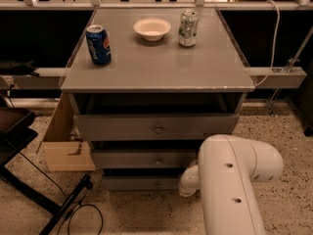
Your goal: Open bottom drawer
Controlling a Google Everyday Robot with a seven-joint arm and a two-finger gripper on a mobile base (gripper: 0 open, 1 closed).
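Observation:
The grey cabinet has three stacked drawer fronts. The bottom drawer [139, 183] is the lowest and narrowest, with a small round metal knob [158, 184] at its middle, and its front sits close under the middle drawer. My gripper [188, 183] is at the end of the thick white arm [234, 180], low near the floor, at the right end of the bottom drawer's front and to the right of the knob. The arm hides the drawer's right end.
The middle drawer [142, 159] and the top drawer [154, 127] sit above. On the cabinet top stand a blue Pepsi can [98, 44], a white bowl [152, 29] and a silver can [188, 28]. A cardboard box [66, 146] and a black stand with cable [58, 199] are at the left.

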